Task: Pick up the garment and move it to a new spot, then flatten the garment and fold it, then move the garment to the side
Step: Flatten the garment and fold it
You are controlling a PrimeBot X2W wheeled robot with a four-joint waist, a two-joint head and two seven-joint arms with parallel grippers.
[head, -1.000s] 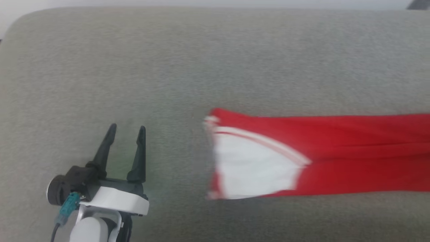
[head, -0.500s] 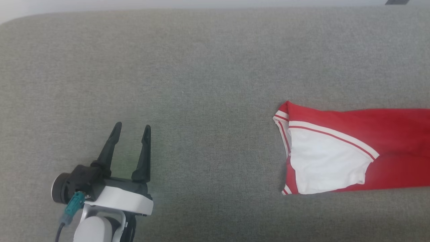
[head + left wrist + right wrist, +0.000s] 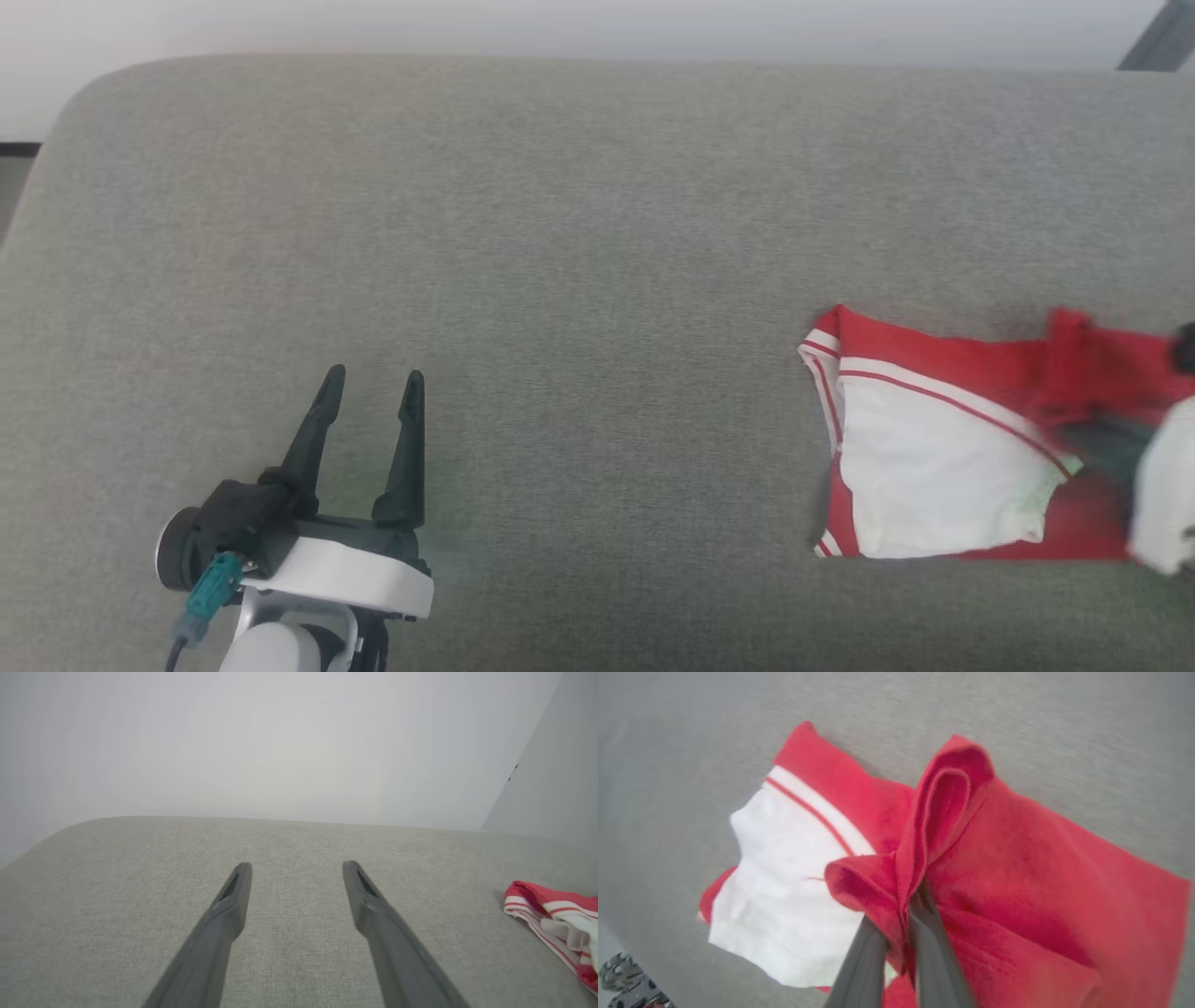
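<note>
Since the right gripper (image 3: pixel 903 919) is pinched tight on a bunched red fold of the garment (image 3: pixel 1017 858), lying at the grey cushion's (image 3: pixel 560 233) right side, I'd guess a fold's under way; left gripper (image 3: pixel 373 378) waits wide open, well apart.

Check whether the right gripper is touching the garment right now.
Touching. The right wrist view shows the right gripper shut on a bunched red fold of the garment, the fabric pinched between its jaws.
</note>
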